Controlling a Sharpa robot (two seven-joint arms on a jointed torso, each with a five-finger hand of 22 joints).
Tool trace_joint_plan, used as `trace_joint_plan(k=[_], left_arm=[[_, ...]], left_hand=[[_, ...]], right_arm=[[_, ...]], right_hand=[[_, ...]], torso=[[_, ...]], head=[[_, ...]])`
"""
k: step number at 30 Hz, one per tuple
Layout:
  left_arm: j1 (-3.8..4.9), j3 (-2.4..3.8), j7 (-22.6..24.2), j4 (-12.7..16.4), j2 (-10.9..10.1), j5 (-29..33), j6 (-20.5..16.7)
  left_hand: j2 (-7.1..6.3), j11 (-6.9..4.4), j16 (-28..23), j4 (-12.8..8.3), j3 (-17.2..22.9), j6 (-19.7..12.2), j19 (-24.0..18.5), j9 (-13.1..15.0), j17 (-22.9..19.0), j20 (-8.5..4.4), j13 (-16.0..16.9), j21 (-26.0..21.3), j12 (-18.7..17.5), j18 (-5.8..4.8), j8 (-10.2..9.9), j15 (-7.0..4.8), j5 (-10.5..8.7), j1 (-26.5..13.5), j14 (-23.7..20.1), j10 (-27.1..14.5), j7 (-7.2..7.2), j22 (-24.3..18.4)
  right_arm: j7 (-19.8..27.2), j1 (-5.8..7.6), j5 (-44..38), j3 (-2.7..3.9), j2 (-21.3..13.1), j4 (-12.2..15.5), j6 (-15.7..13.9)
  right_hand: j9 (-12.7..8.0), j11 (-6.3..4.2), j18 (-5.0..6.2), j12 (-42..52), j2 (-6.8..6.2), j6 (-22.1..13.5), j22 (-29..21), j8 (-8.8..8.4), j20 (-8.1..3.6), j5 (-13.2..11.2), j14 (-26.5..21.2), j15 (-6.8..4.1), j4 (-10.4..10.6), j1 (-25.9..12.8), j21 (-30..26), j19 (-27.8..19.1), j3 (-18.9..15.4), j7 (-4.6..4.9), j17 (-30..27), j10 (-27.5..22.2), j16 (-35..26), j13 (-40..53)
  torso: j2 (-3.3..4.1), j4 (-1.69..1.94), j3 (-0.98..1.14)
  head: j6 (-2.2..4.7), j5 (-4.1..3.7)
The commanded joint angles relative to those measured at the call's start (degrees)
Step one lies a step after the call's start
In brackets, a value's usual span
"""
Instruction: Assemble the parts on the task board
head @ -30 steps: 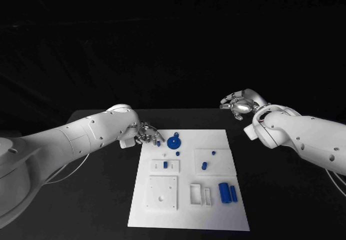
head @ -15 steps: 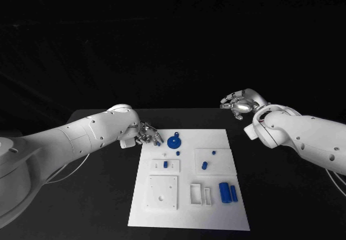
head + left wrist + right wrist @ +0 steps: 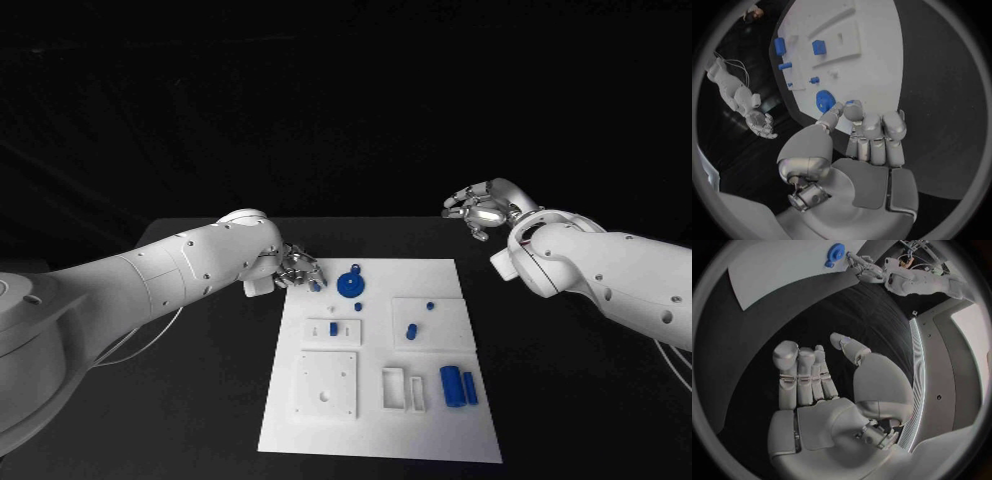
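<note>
The white task board [image 3: 378, 400] lies in the middle of the black table. A round blue disc part [image 3: 349, 284] stands near its far left corner. At that far left edge, just beside the disc, my left hand [image 3: 299, 268] pinches a small blue part [image 3: 853, 103] between thumb and a fingertip. My right hand [image 3: 480, 207] hovers above the table beyond the board's far right corner, fingers partly curled, thumb apart, holding nothing. The left wrist view also shows the board [image 3: 873, 75] and disc [image 3: 825, 100].
Small blue pieces sit in white sub-plates mid-board [image 3: 332, 328] [image 3: 410, 330]. Two blue cylinders [image 3: 457, 385] lie near the board's right front. A white square plate [image 3: 326, 384] and a white slotted block [image 3: 402, 389] occupy the front. Black table surrounds the board.
</note>
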Motion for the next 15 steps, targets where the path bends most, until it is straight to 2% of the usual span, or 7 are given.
trace_joint_plan(k=[1,5,6,8,9,15], left_arm=[[-0.11,-0.04,0.8,0.2,-0.2,1.7,-2.0],[-0.15,-0.03,1.0,0.8,-0.8,2.4,-2.9],[-0.16,-0.02,1.1,1.1,-1.1,2.6,-3.5],[-0.22,0.01,1.1,2.2,-2.0,3.6,-4.9],[-0.23,0.03,1.1,2.6,-2.3,3.9,-5.4],[-0.22,0.05,1.0,5.6,-5.0,5.0,-7.8]], left_hand=[[1.17,-0.56,0.4,-0.5,-0.2,1.5,0.2,1.3,0.1,-2.08,-0.1,0.4,0.4,7.5,2.0,-0.69,0.44,1.0,0.1,0.2,-0.26,0.0],[1.73,-1.1,0.6,-0.5,-0.2,2.1,0.2,2.5,0.2,-2.1,-0.4,0.5,0.5,7.44,4.8,-1.15,0.08,2.7,0.3,0.6,-0.86,0.0],[0.0,-1.23,0.6,1.0,2.8,1.9,0.3,2.7,0.2,-2.14,-0.6,0.3,0.4,7.47,5.7,-1.27,-2.51,4.3,0.4,0.8,-1.11,-0.3],[-1.37,-1.29,0.7,2.8,5.1,1.7,0.6,2.9,0.3,-2.05,-0.7,0.4,0.4,7.32,6.4,-1.29,-2.77,4.6,0.5,1.1,-1.04,-0.4],[-1.72,-1.35,0.7,3.5,6.2,1.5,0.7,2.9,0.3,-2.04,-0.8,0.5,0.4,7.26,6.9,-1.31,-2.77,4.7,0.6,1.2,-1.01,-0.4],[-2.12,-1.33,0.7,3.8,6.9,1.3,0.8,2.9,0.3,-2.06,-0.9,0.6,0.4,7.25,7.3,-1.32,-2.67,4.8,0.6,1.3,-1.07,-0.5]], right_arm=[[-0.4,-0.01,-0.1,0.04,0.1,-0.1,1.2],[-0.5,-0.02,-0.1,0.04,0.2,-0.3,1.4],[-0.5,-0.03,-0.1,0.04,0.2,-0.4,1.4],[-0.5,-0.09,-0.1,0.04,0.3,-0.5,1.6],[-0.5,-0.09,-0.1,0.04,0.2,-0.5,1.7],[-0.5,-0.14,-0.1,0.04,-0.1,-0.5,1.6]], right_hand=[[0.0,-0.03,9.62,0.3,-0.14,-0.1,0.1,-0.32,-0.24,0.2,-0.4,0.13,0.1,-0.4,-0.2,-0.3,-0.3,0.32,-0.1,-0.3,0.2,-0.1],[0.0,-0.01,9.62,0.3,-0.15,-0.2,0.1,-0.34,-0.22,0.2,-0.4,0.15,0.2,-0.4,-0.3,-0.3,-0.4,0.34,-0.1,-0.3,0.2,-0.1],[0.0,0.0,9.62,0.3,-0.15,-0.2,0.1,-0.35,-0.22,0.2,-0.4,0.16,0.2,-0.4,-0.3,-0.3,-0.4,0.35,-0.1,-0.4,0.2,-0.1],[0.0,0.01,9.62,0.3,-0.14,-0.2,0.1,-0.35,-0.21,0.2,-0.5,0.17,0.2,-0.5,-0.3,-0.4,-0.4,0.36,-0.1,-0.4,0.2,-0.1],[0.0,0.01,9.62,0.3,-0.13,-0.2,0.1,-0.35,-0.21,0.2,-0.5,0.17,0.2,-0.5,-0.3,-0.4,-0.4,0.36,-0.1,-0.4,0.2,-0.1],[0.0,0.03,9.62,0.3,-0.11,-0.3,0.1,-0.37,-0.19,0.3,-0.5,0.19,0.2,-0.5,-0.3,-0.4,-0.4,0.38,-0.1,-0.4,0.2,-0.1]], torso=[[-0.02,0.0,0.0],[-0.01,0.01,0.0],[0.0,0.04,-0.01],[0.0,0.03,0.0],[0.0,0.03,0.0],[-0.01,0.07,0.0]], head=[[0.08,0.37],[0.04,0.44],[0.05,0.41],[0.04,0.45],[0.07,0.47],[-0.01,0.36]])
